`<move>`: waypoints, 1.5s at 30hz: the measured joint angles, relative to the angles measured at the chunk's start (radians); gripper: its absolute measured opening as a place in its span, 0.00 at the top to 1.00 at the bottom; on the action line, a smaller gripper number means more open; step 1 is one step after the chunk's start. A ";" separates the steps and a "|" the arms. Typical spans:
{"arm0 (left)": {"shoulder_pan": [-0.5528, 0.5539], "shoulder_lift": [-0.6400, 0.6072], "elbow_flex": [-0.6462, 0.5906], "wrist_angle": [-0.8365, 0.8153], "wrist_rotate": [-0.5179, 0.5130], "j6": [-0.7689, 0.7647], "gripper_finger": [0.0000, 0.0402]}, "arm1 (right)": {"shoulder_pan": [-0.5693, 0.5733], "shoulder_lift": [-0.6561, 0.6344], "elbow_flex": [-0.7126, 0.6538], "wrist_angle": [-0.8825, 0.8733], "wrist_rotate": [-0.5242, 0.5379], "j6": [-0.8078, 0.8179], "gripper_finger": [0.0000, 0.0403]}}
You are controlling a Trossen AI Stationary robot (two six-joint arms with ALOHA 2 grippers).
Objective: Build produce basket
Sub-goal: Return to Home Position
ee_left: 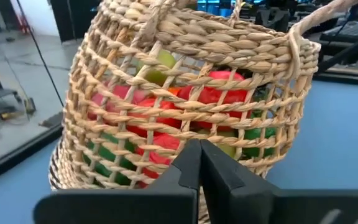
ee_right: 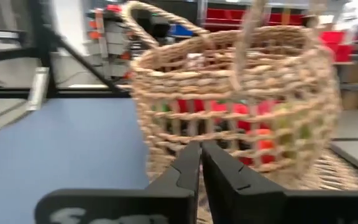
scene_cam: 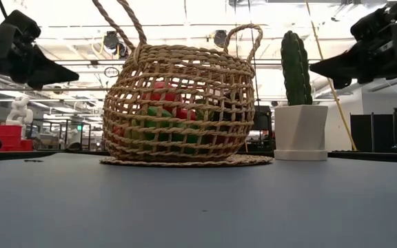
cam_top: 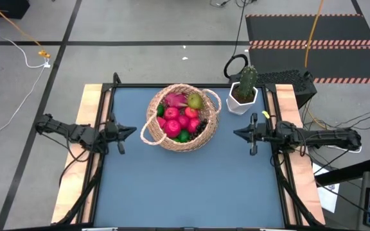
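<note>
The tan woven basket [cam_top: 184, 119] stands on its flat base on the blue table, toward the far side. Inside lies the produce [cam_top: 180, 119]: red apples, green limes, a yellow-green pear, a pink dragon fruit and dark grapes. The fruit also shows through the weave [ee_left: 185, 106]. My left gripper [cam_top: 133, 131] is shut at the table's left edge, pointing level at the basket and well short of it. My right gripper [cam_top: 236, 133] is shut at the right edge, likewise pointing at the basket with nothing in it. Both hang above the table in the low view.
A green cactus in a white hexagonal pot [cam_top: 243, 96] stands at the far right corner, just beside the basket and close to my right arm. The near half of the blue table [cam_top: 191, 186] lies bare. Black rails run along the table's left and right sides.
</note>
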 joint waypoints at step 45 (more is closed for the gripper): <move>0.010 0.006 -0.003 0.017 0.022 0.274 0.92 | -0.089 -0.143 -0.039 -0.015 -0.291 -0.167 0.99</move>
